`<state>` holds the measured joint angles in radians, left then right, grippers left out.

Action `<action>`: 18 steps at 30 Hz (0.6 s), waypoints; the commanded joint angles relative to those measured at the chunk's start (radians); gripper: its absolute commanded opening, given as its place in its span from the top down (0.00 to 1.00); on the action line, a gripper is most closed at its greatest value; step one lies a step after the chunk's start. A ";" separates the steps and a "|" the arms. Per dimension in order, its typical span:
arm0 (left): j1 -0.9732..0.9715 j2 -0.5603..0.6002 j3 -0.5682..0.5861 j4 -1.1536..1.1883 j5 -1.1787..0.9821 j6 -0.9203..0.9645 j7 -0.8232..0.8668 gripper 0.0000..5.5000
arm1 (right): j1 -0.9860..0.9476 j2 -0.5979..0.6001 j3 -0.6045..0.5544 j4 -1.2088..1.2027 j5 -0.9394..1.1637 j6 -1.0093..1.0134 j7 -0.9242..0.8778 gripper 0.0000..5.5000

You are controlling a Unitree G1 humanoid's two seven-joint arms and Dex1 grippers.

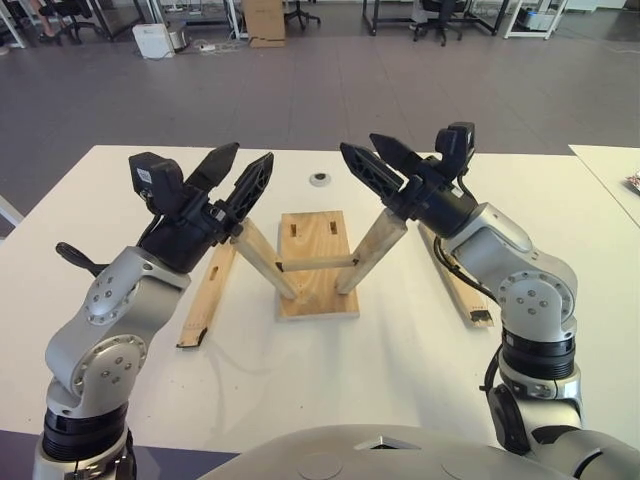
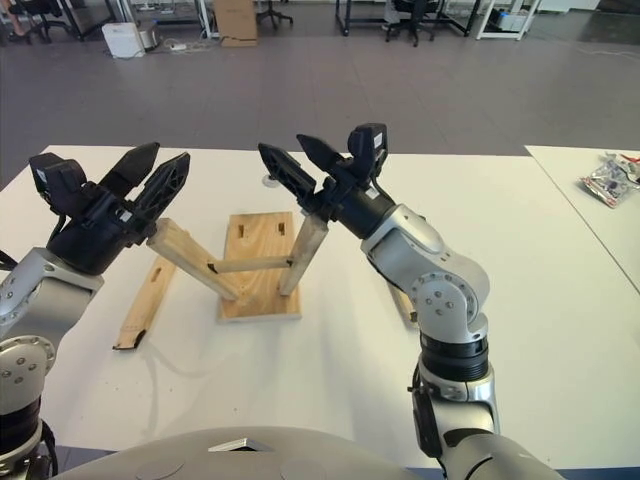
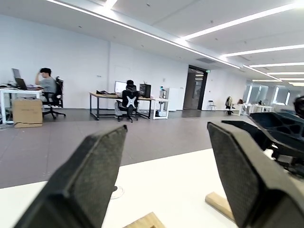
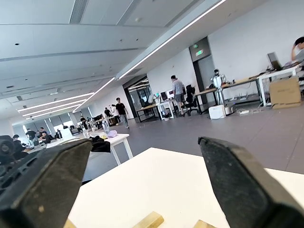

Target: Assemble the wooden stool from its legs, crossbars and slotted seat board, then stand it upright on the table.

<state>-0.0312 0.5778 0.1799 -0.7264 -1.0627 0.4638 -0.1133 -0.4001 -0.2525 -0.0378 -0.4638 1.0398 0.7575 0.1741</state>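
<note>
The white worktop (image 1: 400,380) is carrying the slotted seat board (image 1: 320,300), lying flat at centre. The left leg (image 1: 265,258) and right leg (image 1: 372,250) are leaning outward from it, with a crossbar (image 1: 320,263) bridging them. One loose piece (image 1: 205,300) is lying at 9 o'clock and another loose piece (image 1: 455,275) at 3 o'clock. The left end effector (image 1: 250,153) and right end effector (image 1: 358,142) are gaping, released, at the leg tops.

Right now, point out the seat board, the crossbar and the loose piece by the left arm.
seat board (image 1: 316,242), left eye view, bare face between the slots.
crossbar (image 1: 318,263), left eye view, middle of its length.
loose piece (image 1: 208,300), left eye view, middle of its flat face.
</note>
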 commanded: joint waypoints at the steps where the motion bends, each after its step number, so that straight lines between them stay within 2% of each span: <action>1: -0.071 0.020 0.134 -0.047 -0.279 -0.028 -0.001 0.43 | -0.077 -0.024 -0.115 0.046 0.217 0.059 -0.029 0.24; 3: -0.106 0.017 0.180 -0.031 -0.352 -0.051 0.019 0.43 | -0.090 -0.042 -0.159 0.045 0.326 0.071 -0.051 0.24; 6: -0.023 0.008 0.231 -0.001 -0.318 -0.059 0.031 0.43 | 0.074 -0.159 -0.191 -0.064 0.485 0.143 -0.003 0.24; 9: 0.068 -0.004 0.286 0.039 -0.264 -0.066 0.019 0.43 | 0.218 -0.269 -0.187 -0.126 0.535 0.199 0.001 0.24; 13: 0.080 -0.029 0.290 0.055 -0.233 -0.078 0.007 0.43 | 0.238 -0.311 -0.155 -0.126 0.505 0.184 0.014 0.24; 18: 0.069 -0.041 0.281 0.066 -0.215 -0.078 -0.003 0.43 | 0.225 -0.338 -0.067 -0.104 0.304 0.171 0.016 0.24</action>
<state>0.0453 0.5417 0.4651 -0.6687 -1.2909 0.3874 -0.1083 -0.1566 -0.5656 -0.1258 -0.5766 1.4118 0.9288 0.1894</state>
